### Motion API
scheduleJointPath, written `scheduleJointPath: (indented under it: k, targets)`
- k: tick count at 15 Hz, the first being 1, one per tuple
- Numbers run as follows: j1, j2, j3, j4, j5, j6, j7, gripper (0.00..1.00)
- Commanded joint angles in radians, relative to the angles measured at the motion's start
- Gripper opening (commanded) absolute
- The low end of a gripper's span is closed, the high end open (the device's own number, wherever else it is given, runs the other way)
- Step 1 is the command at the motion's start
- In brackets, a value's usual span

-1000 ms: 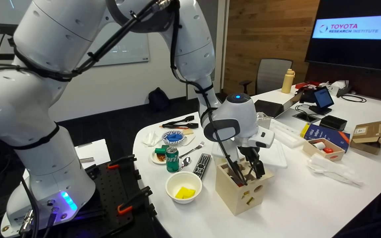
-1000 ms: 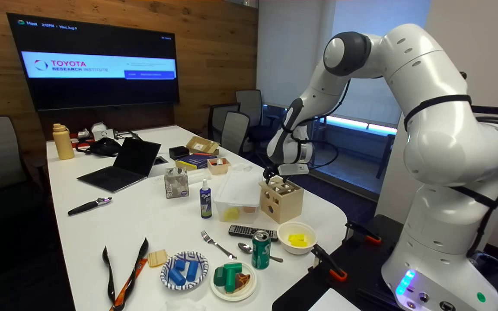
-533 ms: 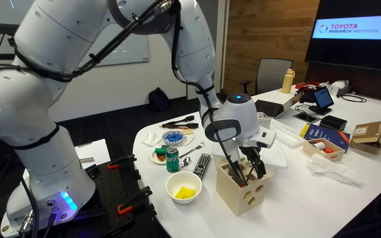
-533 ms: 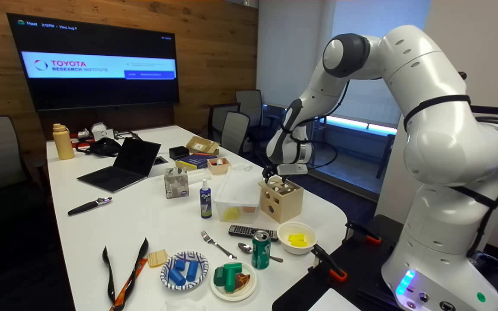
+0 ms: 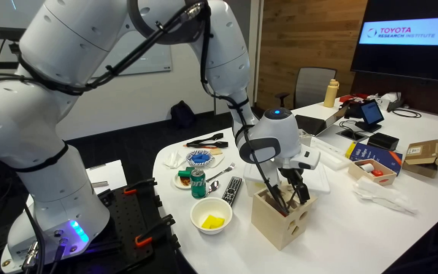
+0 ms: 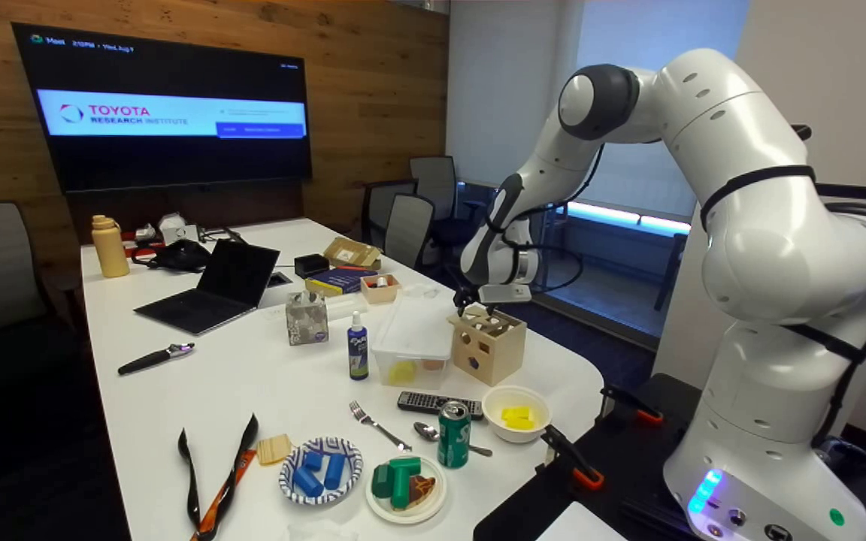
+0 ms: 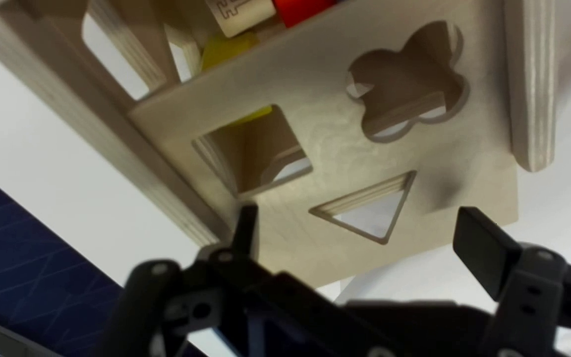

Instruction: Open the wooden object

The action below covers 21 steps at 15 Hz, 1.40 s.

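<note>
Wooden box shifted, lid ajar, gripper above

box beside bowl on table

Bright over white table; dim toward floor. Glows pale beneath window blind. Glints off glossy arm. In wrist view, softly shadowed on wooden box, out of focus at gripper.
</note>
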Motion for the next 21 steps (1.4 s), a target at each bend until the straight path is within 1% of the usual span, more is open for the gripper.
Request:
scheduleJointPath:
  k: [1, 4, 7, 10, 11, 13, 15, 16, 17, 19, 21]
  targets:
    - [-0.014, 0.007, 0.017, 0.014, -0.024, 0.009, 0.042, 1.00]
    - [-0.016, -0.043, 0.026, -0.034, -0.021, 0.000, 0.044, 1.00]
    - [-0.014, -0.126, 0.047, -0.108, -0.023, 0.020, 0.036, 1.00]
    - [0.016, -0.261, 0.050, -0.218, -0.024, 0.055, 0.043, 1.00]
    - [0.037, -0.311, 0.038, -0.255, -0.020, 0.047, 0.056, 1.00]
    - [0.093, -0.421, -0.003, -0.329, -0.015, -0.004, 0.082, 1.00]
    - [0.168, -0.530, -0.067, -0.401, -0.023, -0.094, 0.113, 1.00]
    - [0.225, -0.584, -0.115, -0.434, -0.017, -0.139, 0.117, 1.00]
    - [0.265, -0.626, -0.153, -0.460, -0.045, -0.185, 0.143, 1.00]
    - [0.322, -0.703, -0.202, -0.499, -0.119, -0.274, 0.193, 1.00]
    - [0.344, -0.765, -0.209, -0.528, -0.193, -0.346, 0.248, 1.00]
